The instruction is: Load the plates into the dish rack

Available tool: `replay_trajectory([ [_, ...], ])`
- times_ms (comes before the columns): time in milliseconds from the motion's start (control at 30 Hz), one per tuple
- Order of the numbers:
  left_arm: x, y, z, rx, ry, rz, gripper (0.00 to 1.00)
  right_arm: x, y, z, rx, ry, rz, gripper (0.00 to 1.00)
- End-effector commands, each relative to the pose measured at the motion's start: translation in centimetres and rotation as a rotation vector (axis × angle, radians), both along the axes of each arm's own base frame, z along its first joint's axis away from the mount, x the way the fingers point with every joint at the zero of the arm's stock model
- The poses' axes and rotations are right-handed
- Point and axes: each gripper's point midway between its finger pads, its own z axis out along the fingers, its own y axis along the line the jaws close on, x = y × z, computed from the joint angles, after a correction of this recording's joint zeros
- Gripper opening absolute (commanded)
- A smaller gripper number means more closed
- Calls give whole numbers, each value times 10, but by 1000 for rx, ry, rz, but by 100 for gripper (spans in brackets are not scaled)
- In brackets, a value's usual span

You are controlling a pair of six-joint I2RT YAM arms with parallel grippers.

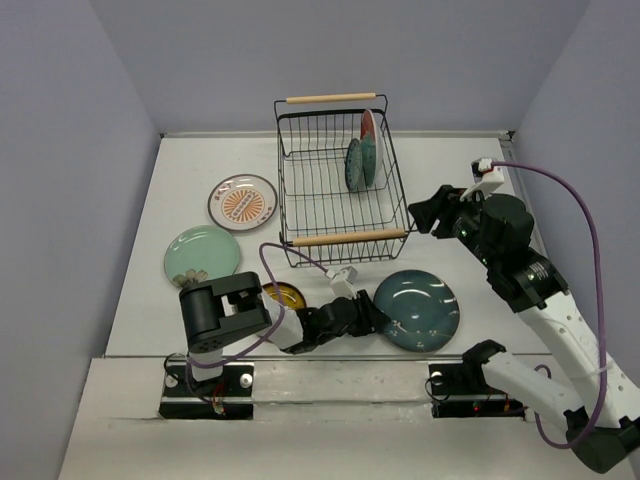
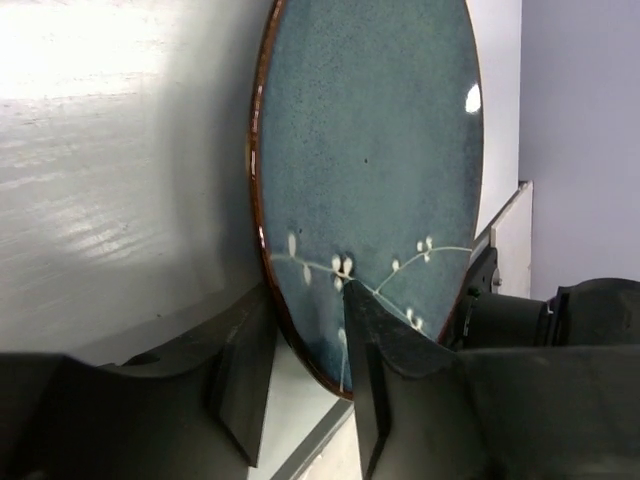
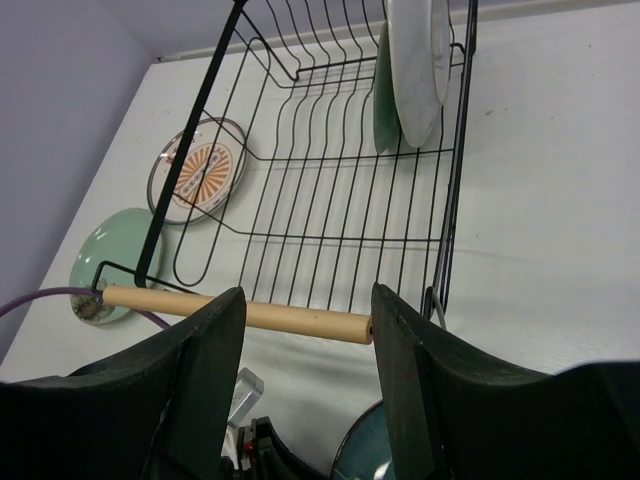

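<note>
1. Looking down from overhead, the black wire rectangular dish rack [image 1: 283, 170] with light wooden bar handles sits mid-table. Two plates stand on edge in its far right corner: the red plate with teal flowers [image 1: 369, 140] and, just left of it, the small dark teal plate [image 1: 353, 166].
2. Left of the rack lie the white plate with orange centre [image 1: 242, 202] and the pale mint green plate [image 1: 202, 253]. The small amber-yellow plate [image 1: 285, 296] is partly hidden by the left arm.
3. The large blue-teal plate [image 1: 417, 310] lies flat near the arm bases, with the left gripper [image 1: 372, 310] at its left rim.
4. Only the left wrist view shows one finger over that plate's face and the other outside the rim, partly closed. Whether they pinch it, I cannot tell.
5. The right gripper [image 3: 308, 300] hovers by the right end of the rack's near handle. Its wrist view shows fingers wide apart with nothing between them, and the nearer standing plate's white back.
</note>
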Motion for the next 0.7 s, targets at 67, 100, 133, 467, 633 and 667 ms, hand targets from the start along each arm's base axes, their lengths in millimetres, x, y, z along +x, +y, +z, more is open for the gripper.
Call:
replay_trajectory([
  [67, 8, 0, -8, -14, 39, 60, 38, 0, 4, 18, 52, -66, 18, 58],
  [100, 7, 2, -10, -12, 43, 63, 30, 0, 4, 17, 55, -65, 20, 58],
  [133, 8, 4, -9, -17, 45, 69, 26, 0, 5, 17, 55, -67, 21, 58],
  [467, -12, 25, 33, -118, 10, 45, 6, -9, 12, 16, 58, -61, 82, 59],
  [633, -22, 44, 67, -165, -93, 29, 6, -34, 36, 7, 20, -39, 292, 67],
  [667, -22, 48, 74, -182, -107, 31, 6, -38, 40, 5, 15, -34, 334, 68],
])
